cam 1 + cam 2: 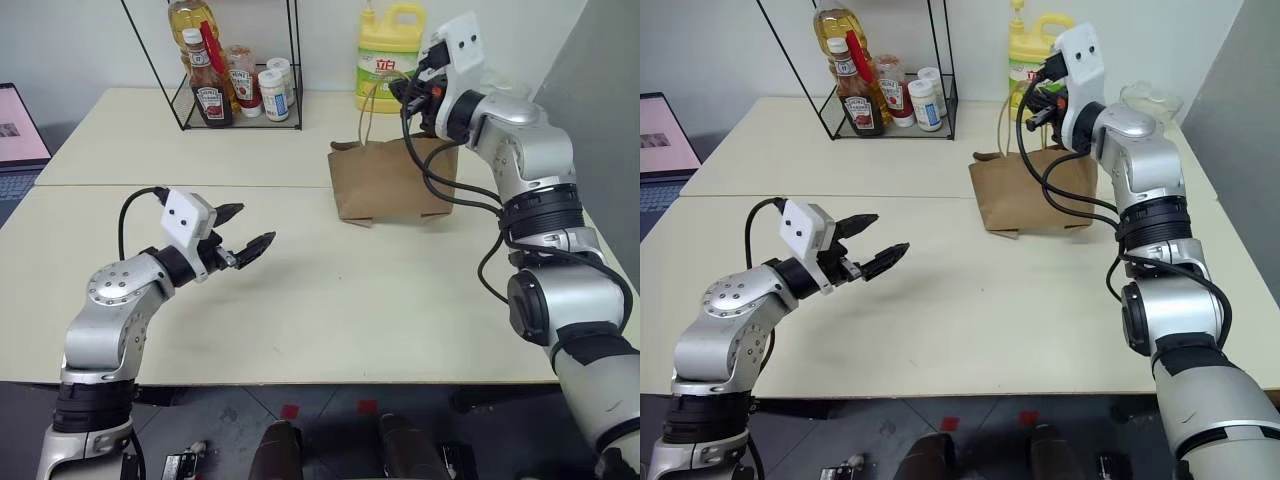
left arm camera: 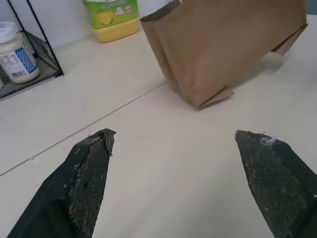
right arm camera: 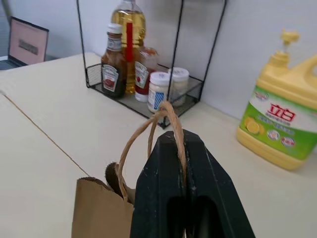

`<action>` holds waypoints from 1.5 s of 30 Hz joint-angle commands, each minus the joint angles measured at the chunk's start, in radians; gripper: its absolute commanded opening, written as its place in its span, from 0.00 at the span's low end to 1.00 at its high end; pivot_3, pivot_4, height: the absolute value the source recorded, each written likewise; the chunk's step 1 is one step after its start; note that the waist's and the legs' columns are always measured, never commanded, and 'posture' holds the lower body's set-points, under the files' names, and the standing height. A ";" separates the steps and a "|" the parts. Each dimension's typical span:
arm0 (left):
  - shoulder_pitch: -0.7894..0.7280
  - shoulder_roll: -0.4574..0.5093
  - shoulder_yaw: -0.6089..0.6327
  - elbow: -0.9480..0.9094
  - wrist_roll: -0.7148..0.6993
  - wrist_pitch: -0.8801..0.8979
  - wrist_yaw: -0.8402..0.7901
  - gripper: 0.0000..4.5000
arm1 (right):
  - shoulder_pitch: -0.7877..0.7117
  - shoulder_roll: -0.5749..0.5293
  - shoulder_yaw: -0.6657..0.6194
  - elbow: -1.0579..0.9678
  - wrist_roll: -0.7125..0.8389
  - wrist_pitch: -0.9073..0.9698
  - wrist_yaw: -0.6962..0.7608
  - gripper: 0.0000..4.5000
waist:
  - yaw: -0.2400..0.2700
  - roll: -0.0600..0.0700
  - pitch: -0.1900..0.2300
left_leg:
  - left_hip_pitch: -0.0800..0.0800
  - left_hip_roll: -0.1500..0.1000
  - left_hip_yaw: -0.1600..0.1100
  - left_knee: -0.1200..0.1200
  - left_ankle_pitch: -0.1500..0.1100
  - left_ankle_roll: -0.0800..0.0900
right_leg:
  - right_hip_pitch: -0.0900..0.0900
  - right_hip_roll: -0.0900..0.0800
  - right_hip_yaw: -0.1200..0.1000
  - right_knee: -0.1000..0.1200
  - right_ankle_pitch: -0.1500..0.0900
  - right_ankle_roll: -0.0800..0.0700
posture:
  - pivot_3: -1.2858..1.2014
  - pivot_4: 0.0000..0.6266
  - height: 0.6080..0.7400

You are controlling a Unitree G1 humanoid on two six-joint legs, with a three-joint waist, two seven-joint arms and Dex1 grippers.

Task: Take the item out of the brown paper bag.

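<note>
Both bag handles pinched in right hand above brown paper bag.

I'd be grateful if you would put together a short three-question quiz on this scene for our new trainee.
1. True or false: the right gripper is shut on a cord handle of the brown paper bag.
2. How do the jaws of the left gripper stand? A) shut on the bag B) open above the table, holding nothing C) shut on a sauce bottle
3. What stands behind the bag, by the wall?

Key
1. True: the cord loop runs over the closed fingers.
2. B
3. A yellow detergent jug with a green label.
</note>
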 commanded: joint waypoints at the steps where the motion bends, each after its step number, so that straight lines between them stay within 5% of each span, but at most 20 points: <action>1: 0.030 0.022 0.041 -0.037 -0.009 -0.005 0.003 0.92 | -0.078 0.020 -0.004 -0.028 0.004 -0.052 0.018 0.01 | -0.002 0.000 0.000 | 0.000 0.000 0.000 0.000 0.000 0.000 | 0.000 0.000 0.000 0.000 0.000 0.000 | 0.52 0.24 1.00; 22: 0.229 0.012 0.115 -0.109 -0.048 0.016 0.040 0.92 | -0.137 0.275 0.023 0.108 -0.005 -0.196 0.033 0.01 | -0.018 0.000 0.000 | -0.001 0.000 -0.001 0.000 0.000 0.000 | 0.000 0.000 -0.002 0.001 0.000 0.000 | 0.52 0.24 1.00; 45: 0.175 0.010 0.086 -0.094 -0.051 0.014 0.046 0.92 | -0.100 0.271 0.058 0.157 -0.083 -0.245 0.046 0.01 | -0.020 0.000 0.000 | -0.001 0.000 -0.001 0.000 0.000 0.000 | 0.000 0.000 -0.002 0.001 0.000 0.000 | 0.52 0.24 1.00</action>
